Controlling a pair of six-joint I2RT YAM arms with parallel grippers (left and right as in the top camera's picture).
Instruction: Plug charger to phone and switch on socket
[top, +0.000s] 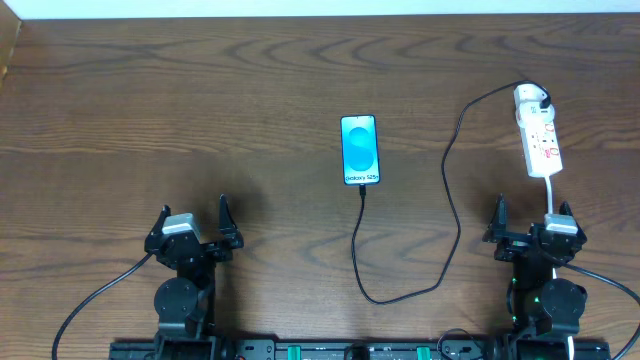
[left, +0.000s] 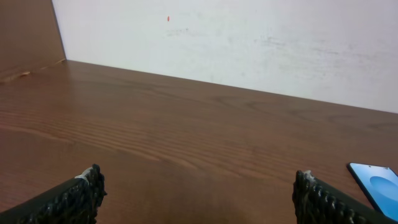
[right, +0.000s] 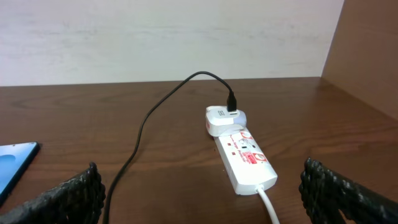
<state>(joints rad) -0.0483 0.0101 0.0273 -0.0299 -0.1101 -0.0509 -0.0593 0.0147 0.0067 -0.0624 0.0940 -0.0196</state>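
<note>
As the cable (top: 455, 180) already seems seated in the phone (top: 360, 150) at centre, the right gripper (top: 532, 210), jaws apart like the left gripper (top: 194, 208), should close before switching on the socket (top: 540, 135) just beyond it.

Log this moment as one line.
left claw open, empty | right claw open, empty | charger tip at phone bottom edge, other end in socket | on/off unclear

Open table (top: 150, 120) left of phone (top: 360, 150) — charger (top: 452, 190) loop toward socket (top: 538, 140)
</note>
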